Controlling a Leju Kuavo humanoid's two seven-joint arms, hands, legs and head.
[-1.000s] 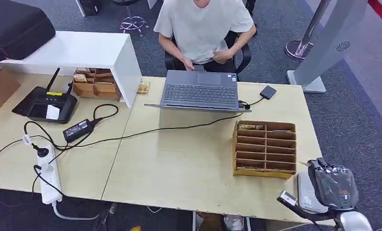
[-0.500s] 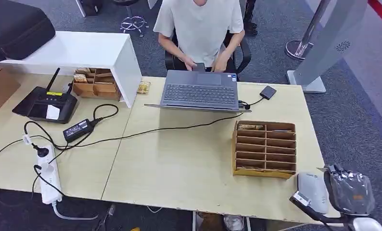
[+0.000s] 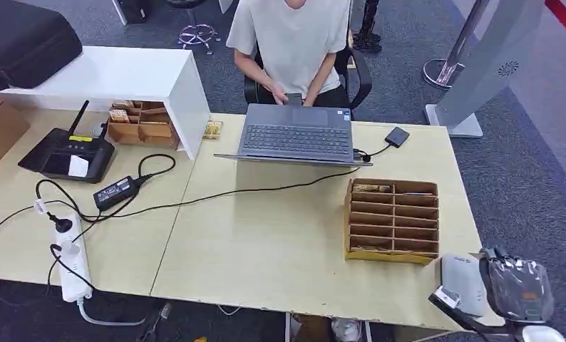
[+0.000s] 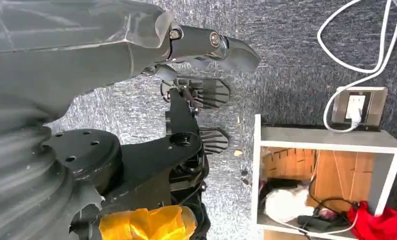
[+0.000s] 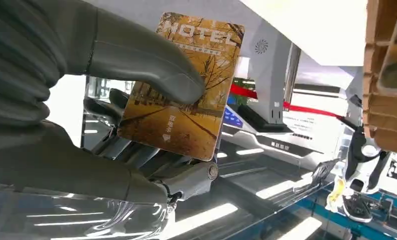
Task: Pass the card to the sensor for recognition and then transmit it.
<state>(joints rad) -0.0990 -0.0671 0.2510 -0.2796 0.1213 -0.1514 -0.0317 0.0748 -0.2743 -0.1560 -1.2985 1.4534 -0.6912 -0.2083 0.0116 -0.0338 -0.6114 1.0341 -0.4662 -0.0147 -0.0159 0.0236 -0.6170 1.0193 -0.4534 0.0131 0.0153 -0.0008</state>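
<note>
A hotel card printed with golden autumn trees is pinched in my right hand, the thumb pressing its face against the fingers behind it. In the head view my right hand hovers at the table's front right corner, just right of the flat grey sensor, which lies uncovered on the tabletop. My left hand hangs beside my body over the carpet, fingers stretched out with nothing in them.
A cardboard slotted card box stands just behind the sensor. A person sits across the table behind an open laptop. Cables, a power strip and a router lie on the left half.
My right hand has slid right and toward the table's front corner, uncovering the sensor. The person has brought both hands together on a small dark object.
</note>
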